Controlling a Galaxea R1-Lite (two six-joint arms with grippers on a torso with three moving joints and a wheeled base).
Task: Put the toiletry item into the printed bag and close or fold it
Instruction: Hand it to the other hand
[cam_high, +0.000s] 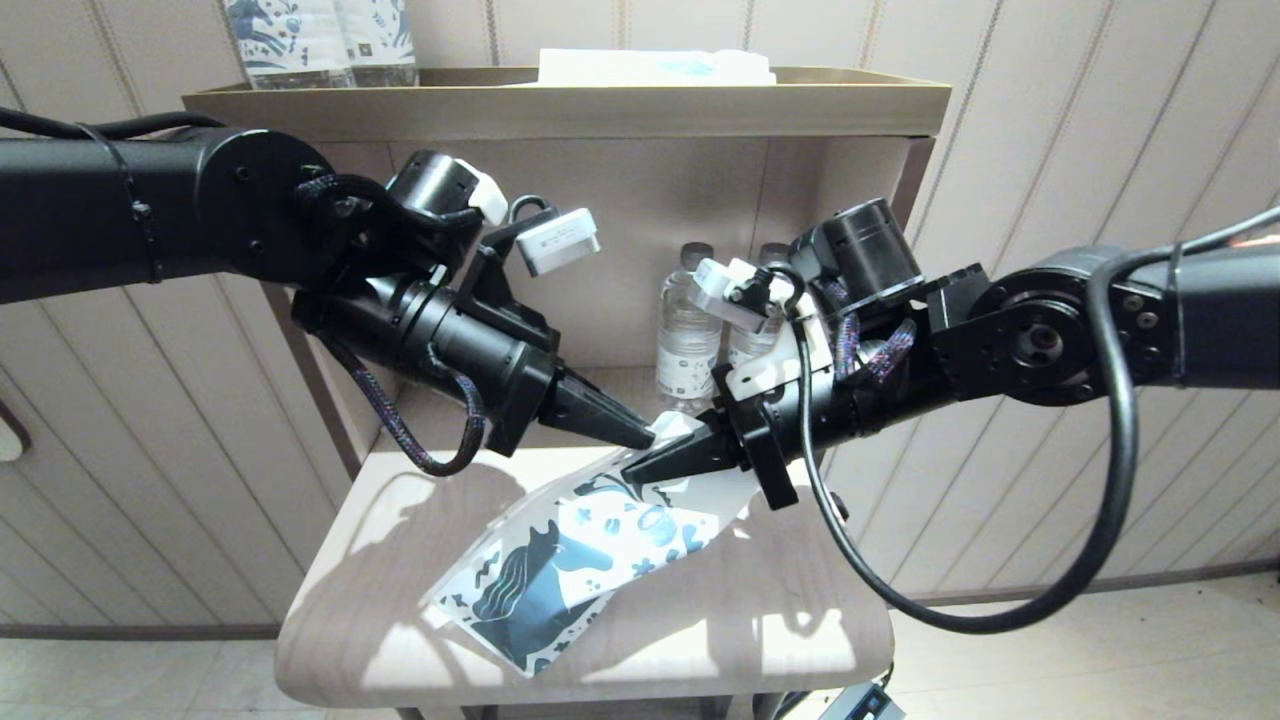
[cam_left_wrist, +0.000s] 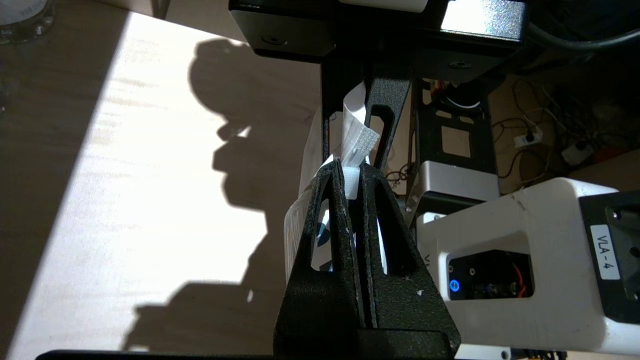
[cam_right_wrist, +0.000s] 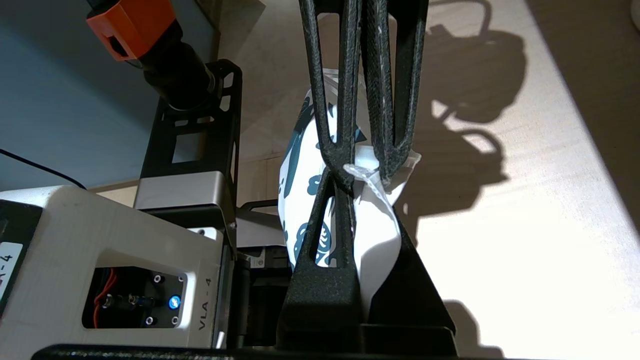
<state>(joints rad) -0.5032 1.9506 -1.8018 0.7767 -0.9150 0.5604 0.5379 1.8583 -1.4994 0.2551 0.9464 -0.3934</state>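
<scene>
Nearest the robot, the pale wooden table (cam_high: 330, 600) carries sharp patches of light and the arms' shadows across its front edge. Over it hangs the printed bag (cam_high: 580, 560), a white pouch with a dark blue horse and small doodles, tilted so that its lower corner sits near or on the tabletop towards the robot's left while its upper end rises towards the middle of the scene. At that upper end both grippers meet, tip to tip. The left gripper (cam_high: 640, 435) comes in from the left, its black fingers closed on the bag's white top edge; its wrist view shows the strip of bag material (cam_left_wrist: 357, 145) pinched between the two pads. The right gripper (cam_high: 635, 465) comes from the right, touching or just beside the left one, and its fingers are likewise clamped on the bag's mouth, as the right wrist view shows with crumpled white edge (cam_right_wrist: 367, 172) squeezed at the tips. The toothbrush cannot be made out in any view; it may be inside the bag, but that is hidden. Farther back, two clear water bottles (cam_high: 688, 335) stand at the rear of the table, and above them a shelf (cam_high: 560, 100) holds blue-and-white printed packs (cam_high: 320, 40).
</scene>
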